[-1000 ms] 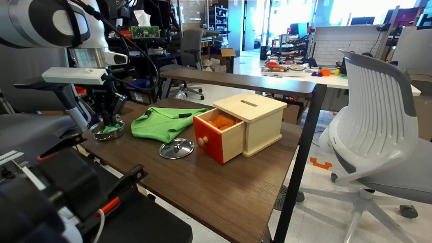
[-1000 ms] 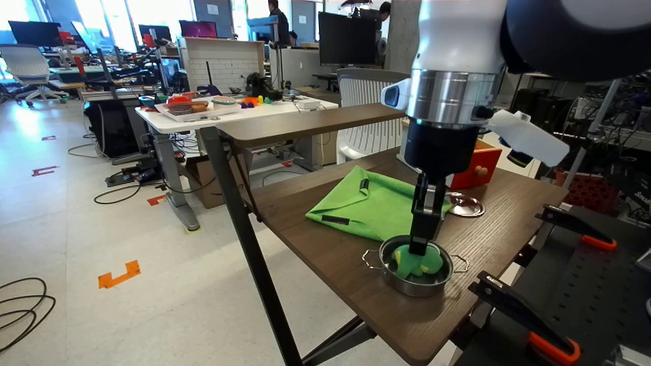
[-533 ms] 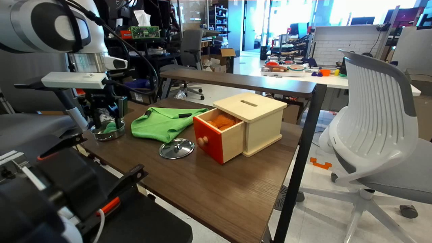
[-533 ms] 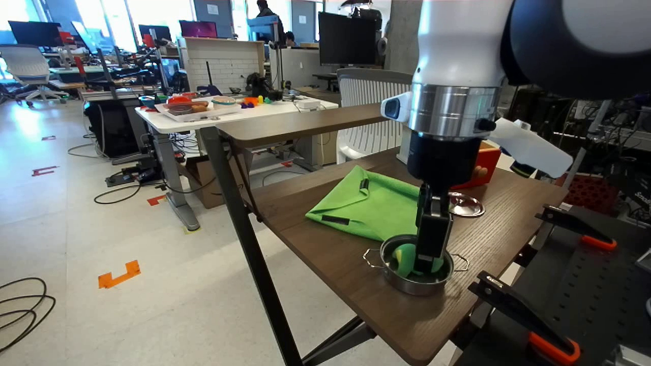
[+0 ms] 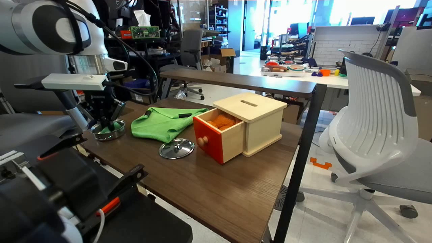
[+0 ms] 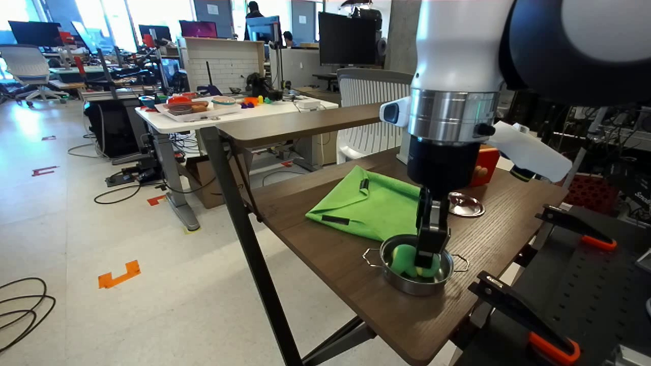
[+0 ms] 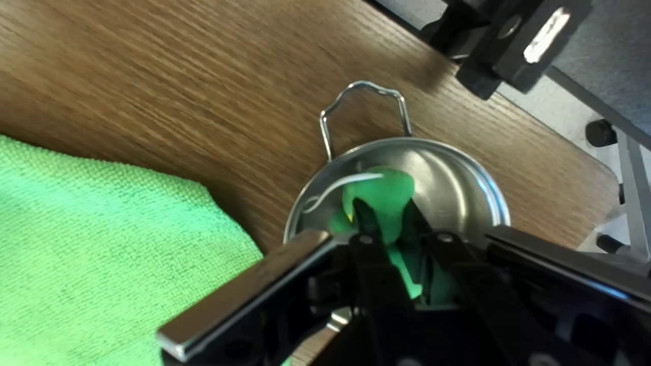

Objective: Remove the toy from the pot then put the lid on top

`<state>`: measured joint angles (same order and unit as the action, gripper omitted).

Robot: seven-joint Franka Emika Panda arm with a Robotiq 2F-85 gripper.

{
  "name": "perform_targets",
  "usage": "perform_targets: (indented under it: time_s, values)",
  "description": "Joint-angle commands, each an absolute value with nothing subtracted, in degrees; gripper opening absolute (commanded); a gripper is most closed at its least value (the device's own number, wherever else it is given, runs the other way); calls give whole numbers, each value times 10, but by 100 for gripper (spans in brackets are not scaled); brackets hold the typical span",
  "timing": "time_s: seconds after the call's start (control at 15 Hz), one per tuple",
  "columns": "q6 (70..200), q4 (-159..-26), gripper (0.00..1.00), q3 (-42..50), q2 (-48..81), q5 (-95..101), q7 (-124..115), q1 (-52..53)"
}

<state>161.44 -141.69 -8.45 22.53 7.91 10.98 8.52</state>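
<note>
The small green toy (image 6: 403,260) lies in the shiny silver pot (image 6: 414,288), which stands near the table's corner. In the wrist view the toy (image 7: 385,184) with a white string is pinched between my fingertips (image 7: 382,208), inside the pot (image 7: 447,175). In both exterior views my gripper (image 5: 107,129) (image 6: 424,259) points down into the pot (image 5: 109,135), its fingers close together on the toy (image 5: 116,126). The silver lid (image 5: 176,148) (image 6: 466,205) lies flat on the table, knob up, apart from the pot. It is out of the wrist view.
A green cloth (image 5: 165,123) (image 7: 96,254) lies beside the pot. A wooden box (image 5: 265,118) with its orange-fronted drawer (image 5: 213,143) pulled out stands beyond the lid. Black clamps (image 6: 524,312) (image 7: 513,46) sit on the table's edge near the pot. A raised shelf (image 5: 236,81) runs along the back.
The fingers, together above the toy a second ago, were spread open in the pot half a second ago and are now closed on the toy. The arm has come down slightly.
</note>
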Motion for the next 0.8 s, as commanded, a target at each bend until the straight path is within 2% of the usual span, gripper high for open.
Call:
perform_targets:
  time_s: [0.0,0.13,0.4,0.73]
  values:
    - [1594,-1404,3,-89,222,85,117,81]
    - [1578,-1408,0,-97,200,77,119,77]
    - [1562,-1413,3,-103,155,74,124,74]
    - [1552,-1339,3,-81,162,78,123,62]
